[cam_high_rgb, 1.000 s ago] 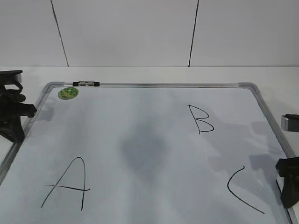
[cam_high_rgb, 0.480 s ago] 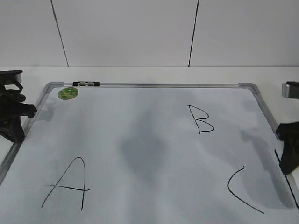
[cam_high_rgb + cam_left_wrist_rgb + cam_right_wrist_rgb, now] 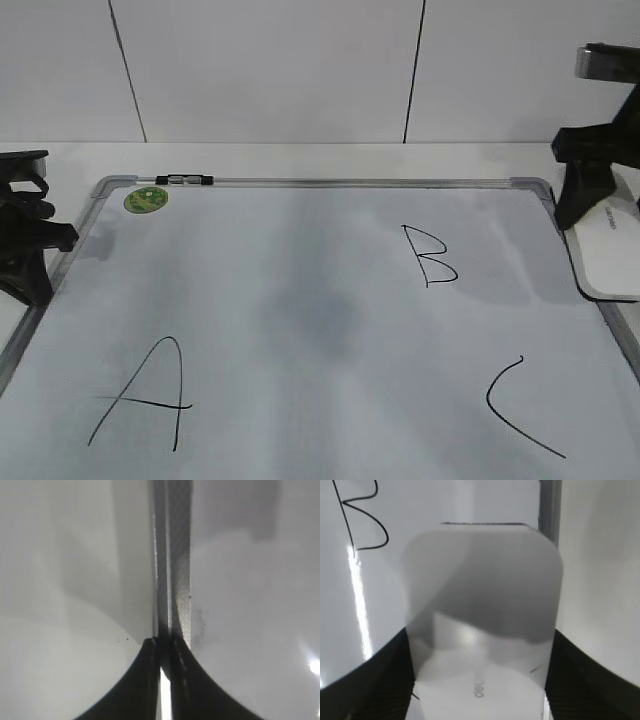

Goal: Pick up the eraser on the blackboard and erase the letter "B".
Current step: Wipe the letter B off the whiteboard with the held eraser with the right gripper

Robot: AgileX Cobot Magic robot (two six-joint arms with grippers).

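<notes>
The blackboard (image 3: 320, 330) fills most of the exterior view, a white board in a silver-grey frame lying flat on the white table (image 3: 300, 158); its near edge and lower corners are cut off by the picture. On it I see 3 black letters: a large "A" (image 3: 140, 392) near the front left, a "C" (image 3: 520, 405) near the front right, and the smaller letter "B" (image 3: 430, 256) right of the middle, unerased. A green round sticker (image 3: 146, 199) sits by the far left corner, with a small dark clip (image 3: 185, 180) on the frame just beside it. The eraser (image 3: 607, 250) is held above the board's right edge, partly cut off on the right. My right gripper (image 3: 585, 205) holds it; in the right wrist view the eraser (image 3: 482, 630) is between my spread fingers (image 3: 375, 680). A corner of the "B" (image 3: 362, 520) shows at upper left there. My left gripper (image 3: 30, 250) rests at the board's left edge; its wrist view shows the 2 fingertips (image 3: 150, 680) nearly together, just a slit between them, with nothing held, above the frame rail (image 3: 172, 555).
</notes>
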